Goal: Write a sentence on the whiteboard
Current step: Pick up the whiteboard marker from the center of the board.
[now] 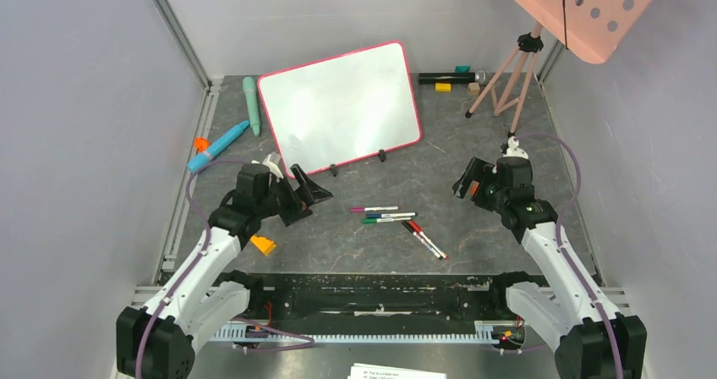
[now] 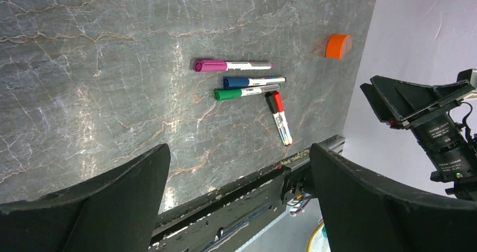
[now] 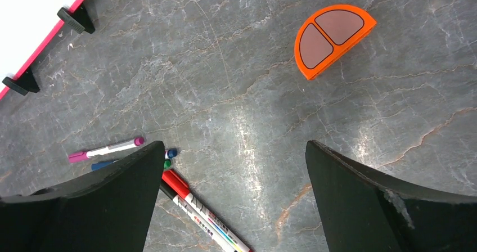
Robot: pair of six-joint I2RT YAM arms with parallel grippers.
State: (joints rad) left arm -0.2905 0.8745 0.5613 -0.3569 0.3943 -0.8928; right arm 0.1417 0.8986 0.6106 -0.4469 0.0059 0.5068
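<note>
The whiteboard (image 1: 338, 104) stands tilted on two black clip feet at the back middle. Its face is blank, and no sentence shows on it. Its pink-rimmed corner (image 3: 34, 16) shows in the right wrist view. Several markers lie on the table in front of it: purple (image 1: 374, 209), blue (image 1: 391, 216), green (image 1: 379, 220) and red (image 1: 425, 239). My left gripper (image 1: 309, 191) is open and empty, left of the markers (image 2: 232, 66). My right gripper (image 1: 463, 184) is open and empty, to their right, with the red marker (image 3: 202, 212) beside its left finger.
An orange half-round block (image 3: 333, 38) lies under my right gripper. An orange wedge (image 1: 263, 244) lies by the left arm. A teal stick (image 1: 251, 104), a blue pen-like thing (image 1: 218, 145), a pink tripod (image 1: 507, 79) and a salmon perforated panel (image 1: 583, 7) are at the back.
</note>
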